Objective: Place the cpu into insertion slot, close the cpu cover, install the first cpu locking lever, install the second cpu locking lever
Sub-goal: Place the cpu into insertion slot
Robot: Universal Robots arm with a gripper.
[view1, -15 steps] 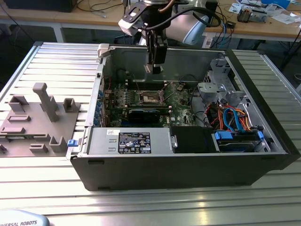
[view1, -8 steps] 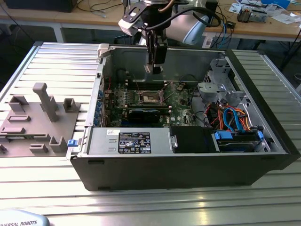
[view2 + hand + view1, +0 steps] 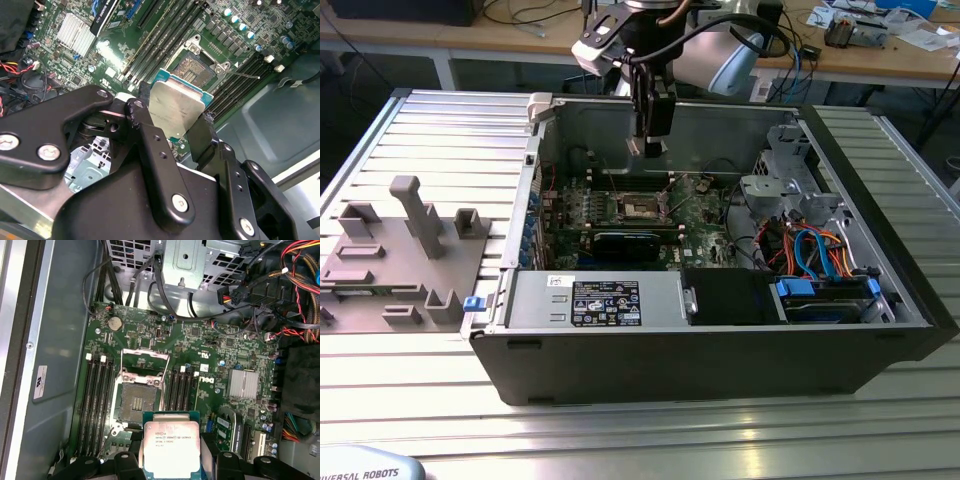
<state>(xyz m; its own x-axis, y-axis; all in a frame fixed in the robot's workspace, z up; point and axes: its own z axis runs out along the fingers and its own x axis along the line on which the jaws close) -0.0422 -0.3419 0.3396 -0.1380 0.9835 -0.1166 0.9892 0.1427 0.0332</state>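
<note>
We see a counter [image 3: 650, 430] of ribbed silvery metal. On it, near the middle, stands an open black case [image 3: 720, 365]. Just beside the case, on the exterior view's left, lies a flat grey plate [image 3: 395, 268] with grey blocks [image 3: 420, 215] on it. A small blue clip [image 3: 472, 302] sits at the plate's edge.

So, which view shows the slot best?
The first wrist view: it looks straight down into the open slot, with its dark inside visible. The second wrist view shows it at a slant, beyond the cpu. The exterior view shows it from afar, with little detail.
</note>
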